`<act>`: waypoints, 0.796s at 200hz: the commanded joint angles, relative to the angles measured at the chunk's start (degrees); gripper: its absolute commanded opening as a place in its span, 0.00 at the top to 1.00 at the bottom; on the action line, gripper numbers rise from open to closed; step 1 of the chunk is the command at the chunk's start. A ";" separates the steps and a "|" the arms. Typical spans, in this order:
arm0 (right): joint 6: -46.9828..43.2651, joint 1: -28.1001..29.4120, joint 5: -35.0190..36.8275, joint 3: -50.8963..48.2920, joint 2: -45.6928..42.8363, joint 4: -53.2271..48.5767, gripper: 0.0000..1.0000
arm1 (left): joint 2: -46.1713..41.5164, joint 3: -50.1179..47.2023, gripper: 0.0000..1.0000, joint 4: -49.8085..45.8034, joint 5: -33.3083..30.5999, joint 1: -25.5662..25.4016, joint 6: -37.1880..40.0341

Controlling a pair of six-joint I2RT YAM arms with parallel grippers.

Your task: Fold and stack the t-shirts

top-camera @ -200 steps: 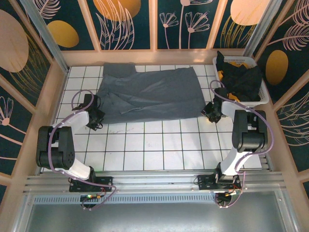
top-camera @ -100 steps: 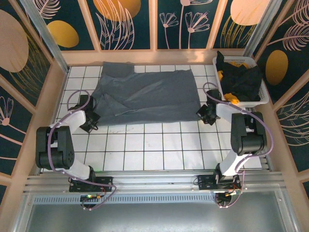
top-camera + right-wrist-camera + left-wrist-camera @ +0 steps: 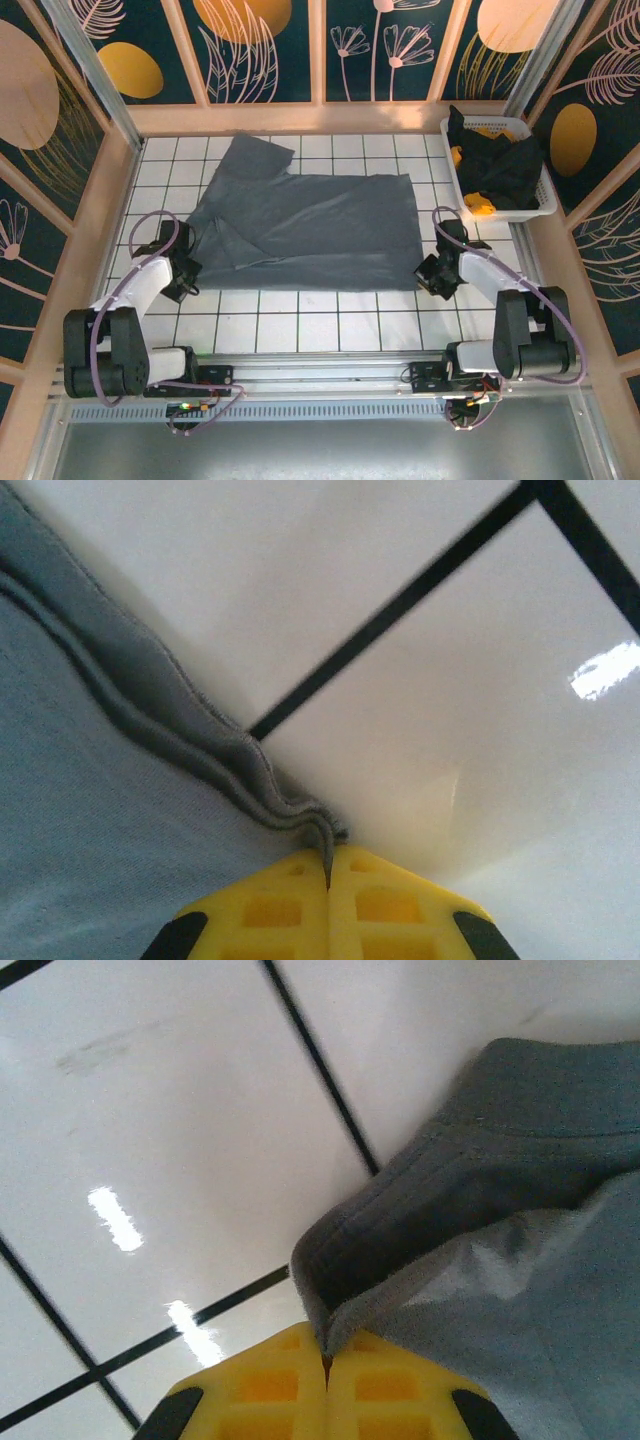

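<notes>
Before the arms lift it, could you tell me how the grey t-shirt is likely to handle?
Probably floppy: the grey t-shirt lies creased, and its hem ripples where the right gripper pinches it. It would likely sag between that corner and the left gripper. Likely grippy rather than slippery, given its matte knit.

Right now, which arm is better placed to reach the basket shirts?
Right, probably: the right pincer is nearer the basket; the left pincer is across the grey t-shirt. Both grip its edge.
</notes>
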 commanded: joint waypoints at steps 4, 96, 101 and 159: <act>-0.79 -0.12 0.12 -2.73 1.77 -4.44 1.00 | -1.07 -2.52 0.96 -1.81 -1.78 0.46 -2.85; -9.61 10.75 -11.80 9.62 -3.87 7.95 0.64 | -5.51 7.20 0.43 0.44 13.52 -0.83 1.18; -10.09 12.02 -13.30 10.12 -3.49 10.15 0.63 | -4.79 7.19 0.43 1.34 15.57 -1.95 0.46; -10.67 17.93 -20.70 16.87 3.89 18.58 0.60 | 1.58 2.53 0.43 14.20 21.74 -11.45 -11.09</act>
